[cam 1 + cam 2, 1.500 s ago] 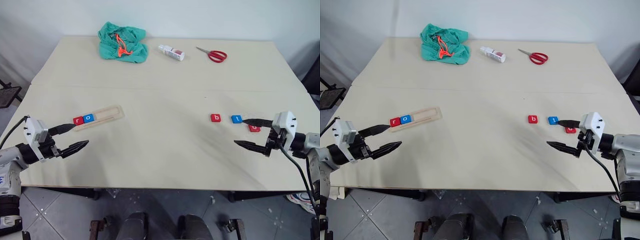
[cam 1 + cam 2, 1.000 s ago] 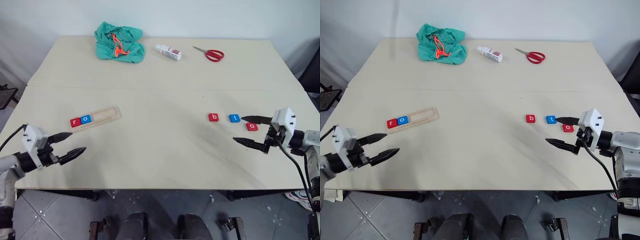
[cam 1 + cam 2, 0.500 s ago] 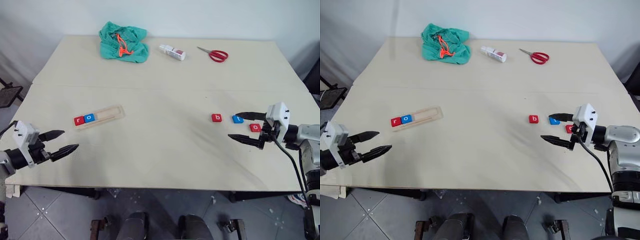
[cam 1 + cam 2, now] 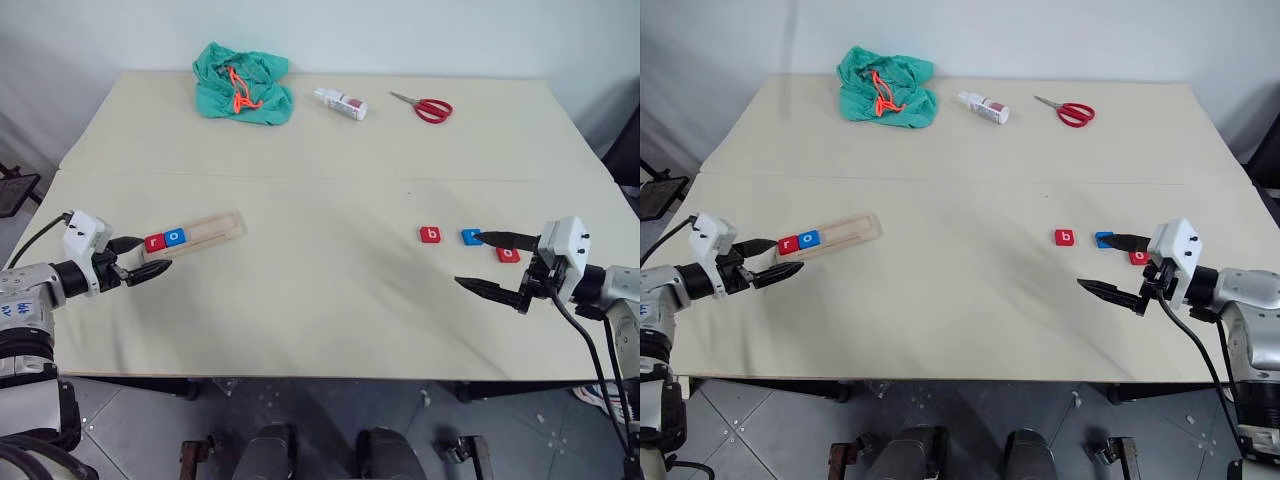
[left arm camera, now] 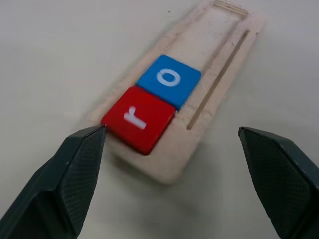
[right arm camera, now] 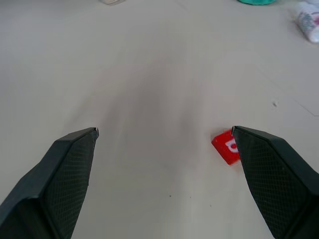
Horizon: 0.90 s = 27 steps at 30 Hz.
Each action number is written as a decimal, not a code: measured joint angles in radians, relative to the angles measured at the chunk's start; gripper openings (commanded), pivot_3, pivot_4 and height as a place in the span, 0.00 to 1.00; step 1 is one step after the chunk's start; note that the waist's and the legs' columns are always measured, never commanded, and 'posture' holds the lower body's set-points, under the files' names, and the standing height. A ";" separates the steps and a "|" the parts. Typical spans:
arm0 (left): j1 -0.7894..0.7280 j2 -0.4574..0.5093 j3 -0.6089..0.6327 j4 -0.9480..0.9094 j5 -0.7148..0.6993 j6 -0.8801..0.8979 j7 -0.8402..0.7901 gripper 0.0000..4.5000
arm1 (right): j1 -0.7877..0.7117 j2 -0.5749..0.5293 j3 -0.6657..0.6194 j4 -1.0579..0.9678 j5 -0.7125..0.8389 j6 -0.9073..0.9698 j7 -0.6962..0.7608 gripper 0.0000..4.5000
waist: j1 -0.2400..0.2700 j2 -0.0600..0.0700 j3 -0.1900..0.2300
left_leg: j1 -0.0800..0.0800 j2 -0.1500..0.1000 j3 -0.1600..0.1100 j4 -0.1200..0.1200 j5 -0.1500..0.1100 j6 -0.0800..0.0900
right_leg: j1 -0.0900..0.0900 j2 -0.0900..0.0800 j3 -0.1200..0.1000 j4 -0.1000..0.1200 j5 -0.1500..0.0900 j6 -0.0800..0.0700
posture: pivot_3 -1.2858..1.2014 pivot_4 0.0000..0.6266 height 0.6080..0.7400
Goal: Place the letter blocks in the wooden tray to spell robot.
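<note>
Reaching forward since a second ago, the left tool is now hovering at the near end of the wooden tray, fingers spread and empty. Red r tile and blue o tile are sitting side by side in it. Across the tabletop, the right tool is gaping open near the loose b tile, blue t tile and red o tile.

Lab-like test setup: bare beige table, plain white wall, grey tiled floor.
</note>
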 measured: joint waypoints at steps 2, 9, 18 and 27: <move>-0.014 -0.003 -0.007 0.016 0.008 -0.003 0.004 1.00 | 0.017 -0.005 -0.013 -0.014 0.004 0.008 -0.010 0.99 | 0.001 0.000 0.000 | 0.000 0.000 0.000 0.000 0.000 0.000 | 0.000 0.000 0.000 0.000 0.000 0.000 | 0.52 0.24 1.00; -0.030 -0.026 -0.009 0.040 0.016 -0.019 0.010 1.00 | 0.029 -0.011 -0.029 -0.051 0.008 0.031 -0.032 0.99 | 0.002 0.000 0.000 | 0.001 0.000 0.000 0.002 0.000 0.000 | 0.000 -0.001 0.000 0.002 0.000 0.000 | 0.52 0.24 1.00; 0.003 -0.040 -0.004 -0.017 0.008 -0.002 -0.001 1.00 | 0.016 -0.011 -0.026 -0.050 0.008 0.038 -0.037 0.99 | 0.002 0.000 0.000 | 0.001 0.000 0.000 0.002 0.000 0.000 | 0.000 -0.001 0.001 0.003 0.000 0.000 | 0.52 0.24 1.00; 0.108 -0.026 0.035 -0.172 -0.026 0.067 0.022 1.00 | 0.005 -0.010 -0.024 -0.044 0.007 0.037 -0.039 0.99 | -0.001 0.000 0.000 | 0.001 0.000 0.000 0.002 0.000 0.000 | 0.000 -0.001 0.001 0.004 0.000 0.000 | 0.52 0.24 1.00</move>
